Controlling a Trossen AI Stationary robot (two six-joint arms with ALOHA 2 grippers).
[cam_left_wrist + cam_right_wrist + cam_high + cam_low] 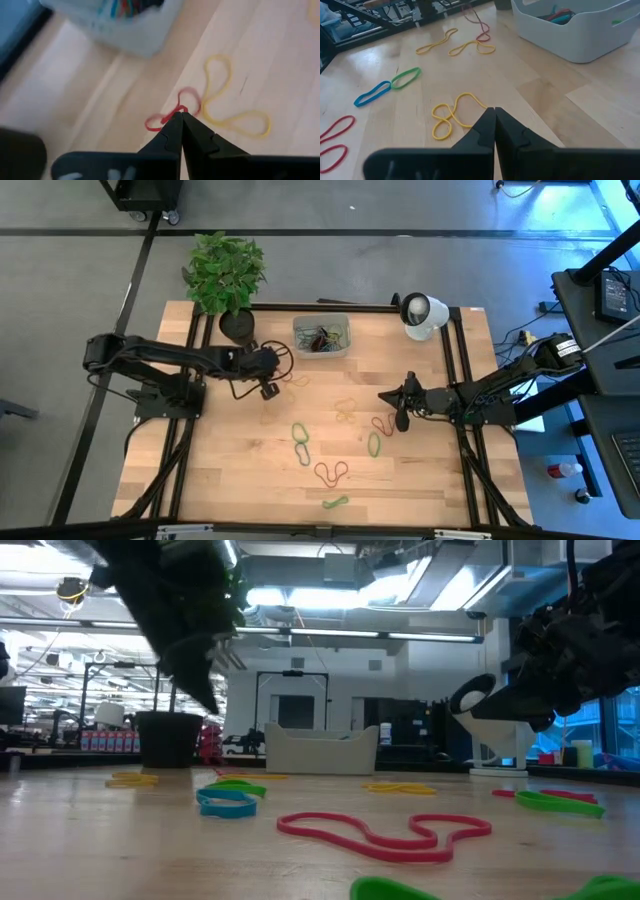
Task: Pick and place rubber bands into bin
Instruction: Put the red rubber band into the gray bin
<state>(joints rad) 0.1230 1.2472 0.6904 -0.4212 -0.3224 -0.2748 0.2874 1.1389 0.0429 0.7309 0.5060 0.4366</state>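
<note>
My left gripper is shut on a red rubber band, just near of the bin, above a yellow band lying flat on the wood. The translucent bin holds several coloured bands. More bands lie flat on the table: green, red, yellow. My right gripper is shut on nothing and waits at the table's right, over a yellow band. My left gripper pinches the red band between the free ends of its two fingers, at a middle stretch. One loop stands out to each side. The fingers slant down from the table's left. The band hangs below them; I cannot tell whether its lower end touches the wood.
A black plant pot stands left of the bin at the far edge. A white round camera stands at the far right. Black frame rails run along the table's sides. Bare wood lies at the near left.
</note>
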